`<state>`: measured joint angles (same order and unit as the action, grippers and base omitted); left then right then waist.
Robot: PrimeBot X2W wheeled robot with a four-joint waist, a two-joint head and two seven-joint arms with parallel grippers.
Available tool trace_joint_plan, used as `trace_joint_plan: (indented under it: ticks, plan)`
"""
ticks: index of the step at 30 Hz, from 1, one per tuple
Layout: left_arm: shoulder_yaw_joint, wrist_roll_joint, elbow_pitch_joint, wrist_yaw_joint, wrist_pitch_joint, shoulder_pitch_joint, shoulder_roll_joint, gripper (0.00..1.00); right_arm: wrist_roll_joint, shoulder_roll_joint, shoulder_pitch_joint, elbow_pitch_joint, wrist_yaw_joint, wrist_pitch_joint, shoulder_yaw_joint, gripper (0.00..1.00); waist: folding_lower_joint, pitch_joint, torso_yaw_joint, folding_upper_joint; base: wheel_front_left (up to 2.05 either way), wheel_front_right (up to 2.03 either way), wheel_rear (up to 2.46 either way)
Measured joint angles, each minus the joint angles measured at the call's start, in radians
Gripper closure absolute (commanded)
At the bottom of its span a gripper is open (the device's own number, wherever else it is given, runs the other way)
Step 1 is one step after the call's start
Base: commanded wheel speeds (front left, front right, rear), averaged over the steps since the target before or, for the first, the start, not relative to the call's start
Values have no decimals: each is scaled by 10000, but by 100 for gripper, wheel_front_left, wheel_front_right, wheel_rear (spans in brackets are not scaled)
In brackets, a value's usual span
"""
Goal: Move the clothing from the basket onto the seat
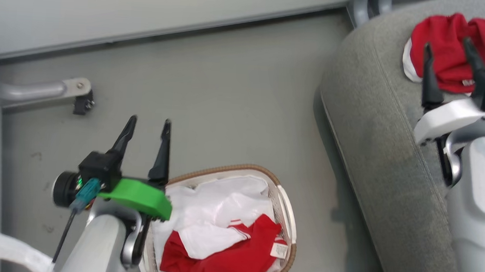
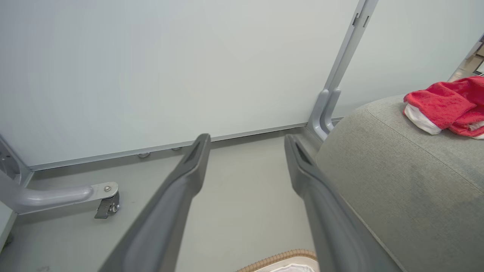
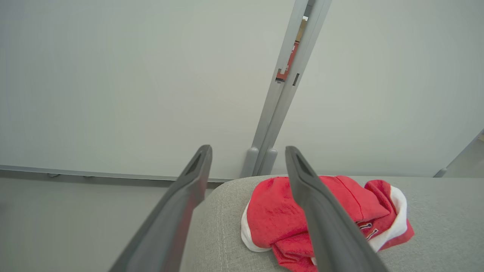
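1 basket (image 1: 290,216), 1 seat (image 1: 375,128), 1 white liner (image 1: 221,198). Red clothing: 2 heaps, basket heap (image 1: 225,260) & seat heap (image 1: 451,65); garments per heap unclear. 2 grippers, left gripper (image 1: 150,120) & right gripper (image 1: 447,42), 2 fingers ea.

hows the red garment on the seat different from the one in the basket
The seat garment lies bunched on the grey seat; the basket garment sits in the basket. The seat garment is uncovered; the basket garment lies partly under white cloth. Both are red with white trim.

Grey floor (image 1: 228,88) bearing basket (image 1: 289,216), seat (image 1: 376,119)
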<state>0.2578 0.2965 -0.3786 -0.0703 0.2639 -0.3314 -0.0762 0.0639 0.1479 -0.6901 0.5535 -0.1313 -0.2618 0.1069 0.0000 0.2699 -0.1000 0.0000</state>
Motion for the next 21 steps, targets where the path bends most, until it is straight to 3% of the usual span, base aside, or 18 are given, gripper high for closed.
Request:
trace_joint_plan:
  ticks: [9, 21]
  plan:
    - [-1237, -433, 211, -58, 0, 1165, 153, 0, -667, -756, 1923, -823, 0, 0, -209, 0, 0, -945, 742, 0, 0, 0, 0]
    - [-1662, -627, 313, -190, 0, 2199, 242, 0, -1983, -997, 4528, -2150, 0, 0, -882, 0, -1, -1573, 1289, 0, 0, 0, 0]
